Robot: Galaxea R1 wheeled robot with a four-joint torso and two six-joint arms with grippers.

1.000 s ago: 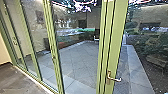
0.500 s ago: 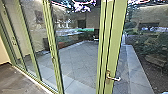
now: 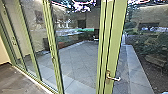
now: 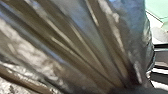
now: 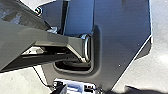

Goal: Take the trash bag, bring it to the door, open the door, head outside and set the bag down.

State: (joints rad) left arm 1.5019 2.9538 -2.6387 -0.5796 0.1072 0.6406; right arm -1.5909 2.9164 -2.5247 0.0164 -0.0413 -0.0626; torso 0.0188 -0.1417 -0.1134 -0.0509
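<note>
The shiny trash bag (image 4: pixel 75 50) is close by the left wrist, its folds bunched together. I can't tell if the left claw or right claw is apart or together. Rolling too close could snag the bag on the handle (image 3: pixel 114 79) of the green door (image 3: pixel 113 45) and rip it. Stone slabs (image 3: pixel 77 58) lie outside.

Trash bag (image 4: pixel 75 50) blurred and cut off by picture edges, door (image 3: pixel 115 37) cropped top and bottom, shrubs (image 3: pixel 151 45) outside indistinct
</note>
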